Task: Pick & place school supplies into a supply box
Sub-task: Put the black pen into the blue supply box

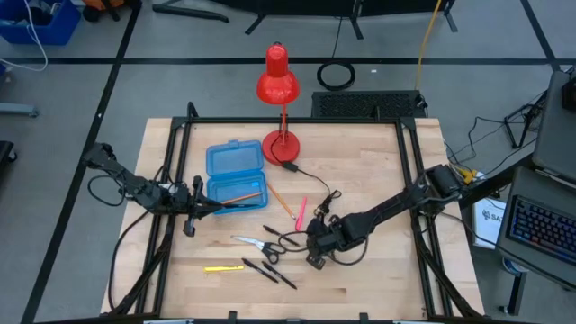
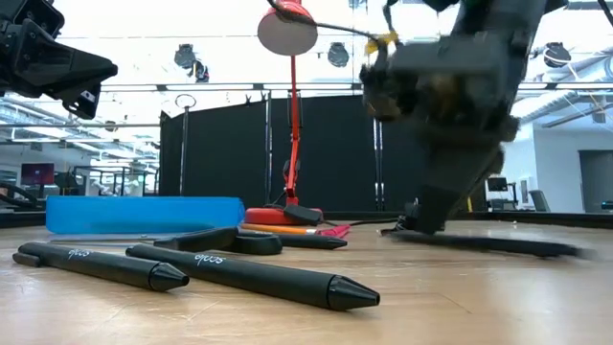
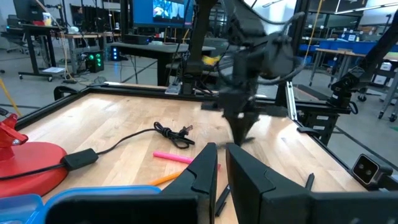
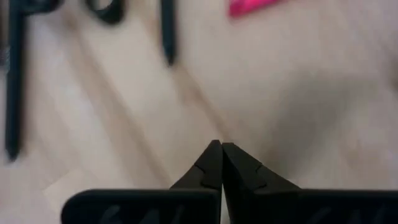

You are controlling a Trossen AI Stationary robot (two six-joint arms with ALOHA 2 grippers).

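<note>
I see the right tool point(image 1: 315, 247) low over the desk point(image 1: 378, 270) near its middle, tips pressed together with nothing between them; the right wrist view shows bare wood under the closed tips. The left tool point(image 1: 200, 209) sits at the front edge of the supply box point(image 1: 236, 175), its fingers a narrow gap apart; whether anything is held there I cannot tell. The box lies left of centre with its lid open, and an orange pencil point(image 1: 238, 198) rests across its tray. On the desk I count an orange pencil point(image 1: 283, 203), a pink pencil point(image 1: 302, 211), scissors point(image 1: 256, 243), three black pens point(image 1: 270, 270) and a yellow pencil point(image 1: 223, 267) toward the near edge. A red lamp point(image 1: 279, 108) stands at the far edge, its cord point(image 1: 319, 193) trailing toward the middle.
</note>
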